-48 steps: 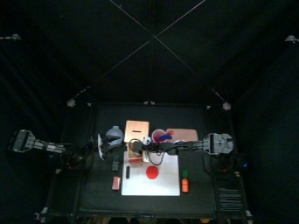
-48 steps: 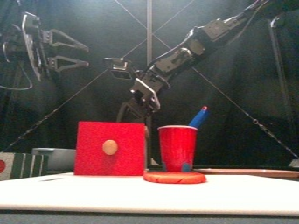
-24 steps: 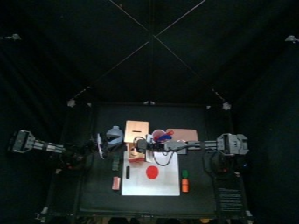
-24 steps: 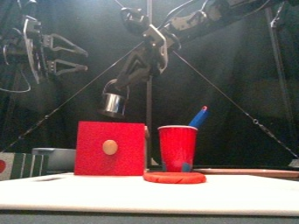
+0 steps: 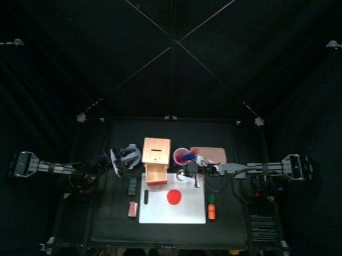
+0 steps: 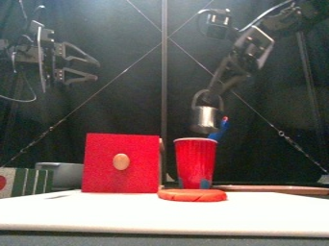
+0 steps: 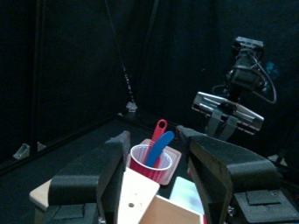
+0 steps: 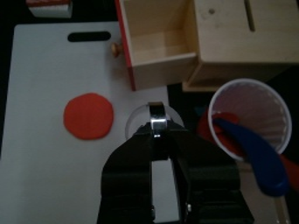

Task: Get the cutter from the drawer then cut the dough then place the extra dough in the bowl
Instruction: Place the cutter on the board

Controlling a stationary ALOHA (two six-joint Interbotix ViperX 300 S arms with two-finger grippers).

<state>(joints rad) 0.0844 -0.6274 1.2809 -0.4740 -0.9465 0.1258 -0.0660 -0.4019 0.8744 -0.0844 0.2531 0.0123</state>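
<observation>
one white board (image 8: 47,114) | one wooden box (image 6: 122,163), drawer (image 8: 158,44) out | left gripper (image 6: 92,63) raised, jaws wide | right gripper (image 6: 216,86) clamped the one cutter (image 6: 206,117), which hung just under it above one red cup (image 6: 195,161) | one dough disc (image 8: 87,116) lay on board

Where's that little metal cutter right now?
In the front view the metal cutter hangs from the right gripper, in the air just above the red cup, right of the red drawer front.

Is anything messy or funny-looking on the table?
Nothing is spilled or broken. The only odd bit is that the wooden box has its drawer pulled open and empty. The right gripper holds the cutter up in the air near the red cup. The dough lies flat on the white board.
</observation>
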